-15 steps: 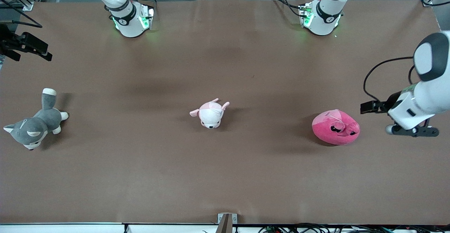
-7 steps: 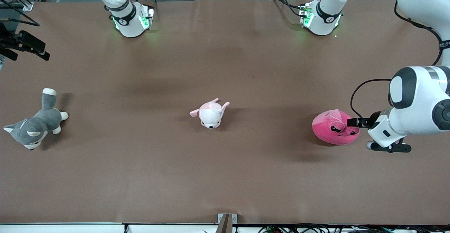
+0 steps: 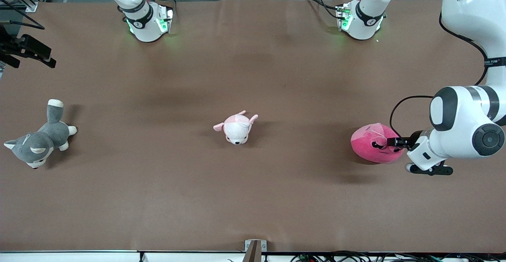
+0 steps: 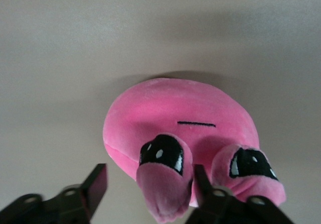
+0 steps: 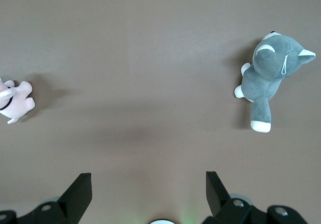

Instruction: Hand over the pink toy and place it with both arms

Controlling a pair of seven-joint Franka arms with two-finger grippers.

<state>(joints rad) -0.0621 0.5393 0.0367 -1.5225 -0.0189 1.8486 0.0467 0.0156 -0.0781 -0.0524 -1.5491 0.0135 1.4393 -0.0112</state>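
The pink toy [image 3: 371,145] is a round hot-pink plush with dark eyes, lying on the brown table [image 3: 253,198] toward the left arm's end. In the left wrist view it [image 4: 180,113] fills the middle. My left gripper [image 3: 392,142] is low at the toy's side and open [image 4: 149,176]. One small pink flap of the toy sits between its fingers, close to one finger [image 4: 201,180] and apart from the other. My right gripper [image 5: 148,181] is open and empty, held high over the table near its own base, and waits.
A pale pink-and-white plush puppy [image 3: 236,127] lies mid-table and shows in the right wrist view [image 5: 12,101]. A grey-and-white plush husky [image 3: 39,137] lies toward the right arm's end and also shows there [image 5: 271,73]. The arm bases [image 3: 148,21] stand along the table's top edge.
My left arm has swung in and down from the table's end. Its gripper has reached the pink toy's side. The toys and the right arm have not moved.
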